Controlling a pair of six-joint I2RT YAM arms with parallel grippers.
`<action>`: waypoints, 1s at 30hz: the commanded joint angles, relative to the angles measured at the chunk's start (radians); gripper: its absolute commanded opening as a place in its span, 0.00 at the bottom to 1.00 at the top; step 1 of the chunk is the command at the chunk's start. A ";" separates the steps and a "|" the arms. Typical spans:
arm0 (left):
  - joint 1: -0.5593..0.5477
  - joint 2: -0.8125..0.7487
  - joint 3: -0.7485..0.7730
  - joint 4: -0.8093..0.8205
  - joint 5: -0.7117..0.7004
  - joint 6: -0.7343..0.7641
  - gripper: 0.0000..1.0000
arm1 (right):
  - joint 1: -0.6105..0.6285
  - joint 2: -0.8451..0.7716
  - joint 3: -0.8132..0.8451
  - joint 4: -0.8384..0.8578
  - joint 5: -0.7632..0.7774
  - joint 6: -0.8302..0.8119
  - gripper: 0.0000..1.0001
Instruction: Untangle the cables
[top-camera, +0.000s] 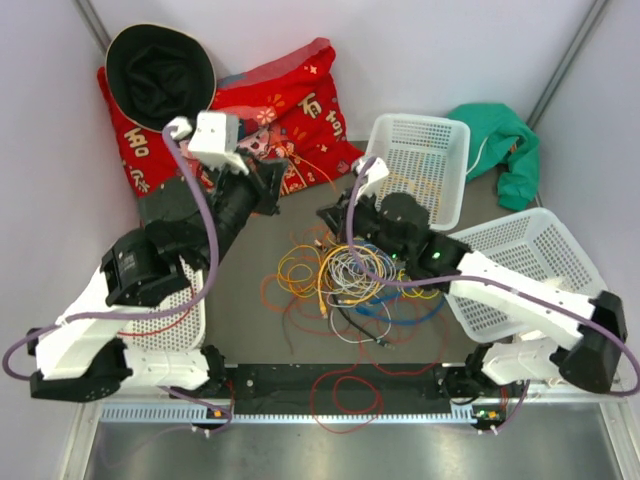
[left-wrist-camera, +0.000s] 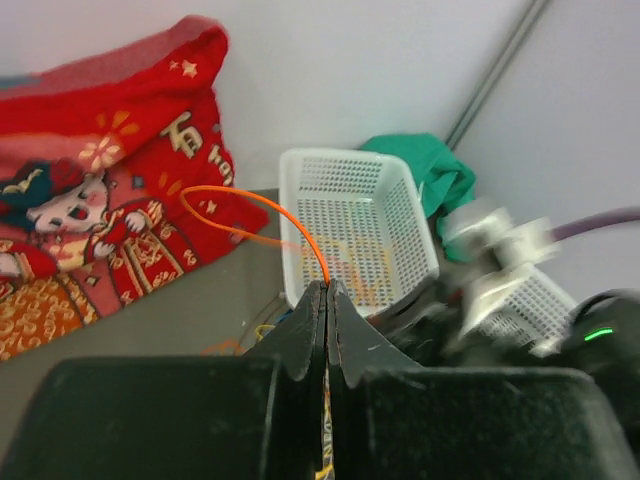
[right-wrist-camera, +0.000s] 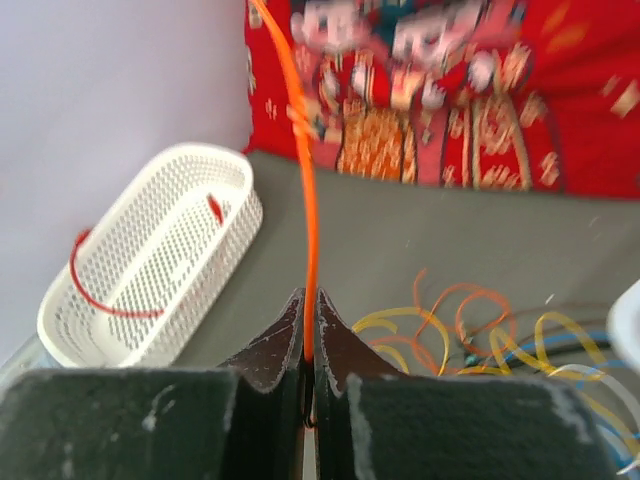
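Grey counter (top-camera: 250, 300), white walls behind.
Cables (top-camera: 345, 280): 1 tangled heap of yellow, orange, white, blue and black loops at the counter's centre, between the 2 arms; no single long axis.
Right pincer (right-wrist-camera: 308, 300): pressed together on 1 orange cable (right-wrist-camera: 306, 220), which runs straight away from the tips toward the red cloth (top-camera: 290, 100).
Left pincer (left-wrist-camera: 326, 292): likewise pinching 1 orange cable, which arcs up and leftward; whether it is the same cable, cannot tell.
White baskets (top-camera: 455, 170): 3; the left one holds 1 red cable (right-wrist-camera: 95, 300).
Black hat (top-camera: 160, 70): 1.
Green cloth (top-camera: 510, 140): 1.
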 joint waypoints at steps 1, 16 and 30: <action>0.002 -0.144 -0.287 0.108 -0.123 -0.077 0.00 | -0.006 -0.093 0.340 -0.337 0.071 -0.144 0.00; 0.002 -0.460 -0.785 0.262 -0.188 -0.235 0.99 | -0.006 -0.031 0.715 -0.763 0.135 -0.200 0.00; 0.002 -0.523 -1.075 0.871 0.336 0.093 0.99 | -0.008 -0.064 0.698 -0.826 0.037 -0.140 0.00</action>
